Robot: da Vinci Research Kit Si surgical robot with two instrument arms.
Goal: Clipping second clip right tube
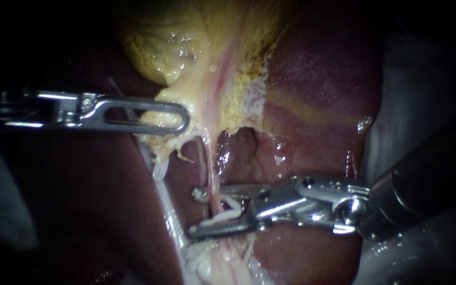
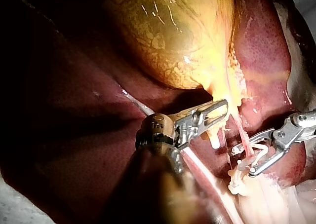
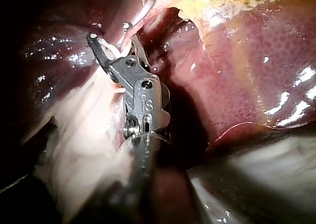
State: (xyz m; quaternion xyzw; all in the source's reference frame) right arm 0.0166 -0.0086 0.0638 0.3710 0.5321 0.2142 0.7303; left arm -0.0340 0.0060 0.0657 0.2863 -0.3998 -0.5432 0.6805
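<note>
The yellow gallbladder [image 1: 186, 42] lies against the dark red liver [image 1: 317, 79]. My left instrument [image 1: 183, 117] comes in from the left, its slotted jaws shut on the gallbladder's lower edge, also seen in the left wrist view [image 2: 219, 110]. The short stump of the cut left tube [image 1: 167, 206] hangs there, and a thin pink right tube [image 1: 213, 179] runs down. My right instrument [image 1: 196, 212] has its jaws open astride the right tube, one jaw on each side. A white clip [image 1: 228, 214] sits between them. The right wrist view shows the same open jaws [image 3: 109, 31] around the tube.
Pale fatty strands [image 1: 212, 264] gather below the right instrument's jaws where the right tube runs down. A hollow of raw liver bed [image 1: 249, 153] opens just above those jaws. White cloth [image 1: 423, 79] lies at the far right behind the right shaft.
</note>
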